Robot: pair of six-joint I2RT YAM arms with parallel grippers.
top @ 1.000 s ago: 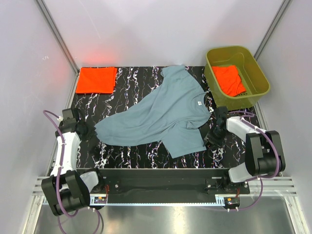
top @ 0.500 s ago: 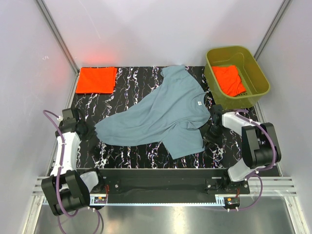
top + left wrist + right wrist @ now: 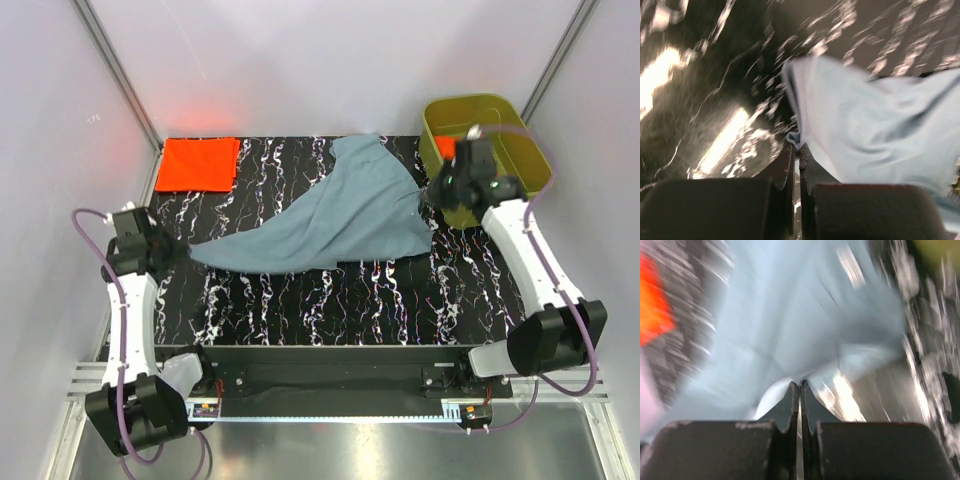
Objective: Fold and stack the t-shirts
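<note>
Fingers [image 3: 786, 175] pinch the blue-grey shirt [image 3: 330, 225] tight at both ends: left gripper [image 3: 796, 148] at nine o'clock, right gripper [image 3: 800, 384] at two o'clock.

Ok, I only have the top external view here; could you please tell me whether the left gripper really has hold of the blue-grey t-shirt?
Observer: Yes. The left wrist view shows the left gripper shut on an edge of the blue-grey t-shirt.
Operator: Thank you. And the right gripper?
Observer: The right wrist view shows the right gripper shut too, with a fold of that shirt pinched at its tips.
Operator: Is anything else caught?
Observer: No, only blue-grey cloth meets either pair of tips.
</note>
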